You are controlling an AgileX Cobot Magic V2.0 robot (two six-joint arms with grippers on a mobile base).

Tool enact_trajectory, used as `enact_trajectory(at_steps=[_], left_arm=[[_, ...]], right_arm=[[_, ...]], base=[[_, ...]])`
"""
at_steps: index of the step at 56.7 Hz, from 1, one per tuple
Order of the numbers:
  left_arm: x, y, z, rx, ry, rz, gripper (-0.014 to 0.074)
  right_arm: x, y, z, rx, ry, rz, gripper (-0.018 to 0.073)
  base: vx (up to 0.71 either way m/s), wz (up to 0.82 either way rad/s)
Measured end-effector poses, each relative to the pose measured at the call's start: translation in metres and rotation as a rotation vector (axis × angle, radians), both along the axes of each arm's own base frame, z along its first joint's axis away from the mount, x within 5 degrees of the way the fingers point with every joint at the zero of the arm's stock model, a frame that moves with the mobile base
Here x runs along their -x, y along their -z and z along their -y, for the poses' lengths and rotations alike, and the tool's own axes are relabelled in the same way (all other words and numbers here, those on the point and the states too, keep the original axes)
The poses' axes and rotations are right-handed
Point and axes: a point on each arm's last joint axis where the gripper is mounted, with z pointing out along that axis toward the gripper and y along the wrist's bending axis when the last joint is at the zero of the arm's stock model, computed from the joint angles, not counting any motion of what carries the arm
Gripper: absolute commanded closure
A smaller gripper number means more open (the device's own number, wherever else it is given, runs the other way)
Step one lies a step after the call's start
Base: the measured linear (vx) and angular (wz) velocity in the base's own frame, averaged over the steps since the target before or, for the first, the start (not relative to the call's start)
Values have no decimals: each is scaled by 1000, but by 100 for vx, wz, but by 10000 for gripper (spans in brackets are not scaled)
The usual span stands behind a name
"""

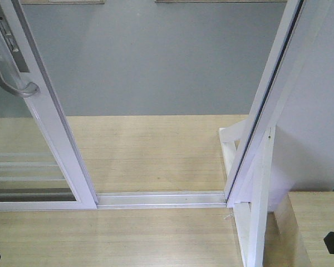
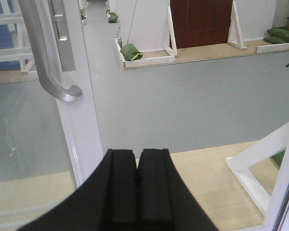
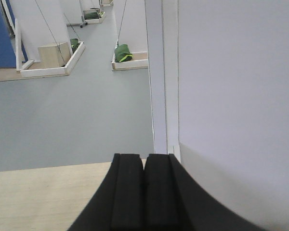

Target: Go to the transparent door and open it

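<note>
The transparent door [image 1: 54, 125] stands at the left, a glass panel in a glossy white frame with thin white bars low down. Its curved silver handle [image 1: 14, 88] is on the stile near the top left. Between that stile and the white jamb at the right there is a wide gap. In the left wrist view the door stile [image 2: 79, 96] and the handle [image 2: 50, 77] are ahead and to the left of my left gripper [image 2: 137, 155], which is shut on nothing and apart from both. My right gripper [image 3: 144, 159] is shut and empty, close beside the white wall panel [image 3: 236, 96].
A white floor track [image 1: 161, 198] crosses the wooden platform [image 1: 150, 150] between door and jamb [image 1: 267, 100]. A white bracket post [image 1: 257, 222] stands at the lower right. Grey floor [image 1: 156, 61] lies beyond. Green sandbags [image 2: 132, 51] and a dark red door [image 2: 200, 21] are farther off.
</note>
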Motion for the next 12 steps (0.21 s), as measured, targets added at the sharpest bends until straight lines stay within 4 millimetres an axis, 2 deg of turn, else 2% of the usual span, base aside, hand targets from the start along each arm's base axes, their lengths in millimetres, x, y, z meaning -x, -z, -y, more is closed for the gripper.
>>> enact_trajectory(at_steps=[12], left_arm=[[0, 0, 0, 0, 0, 0, 594]], right_arm=[[0, 0, 0, 0, 3, 0, 564]], base=[[0, 0]])
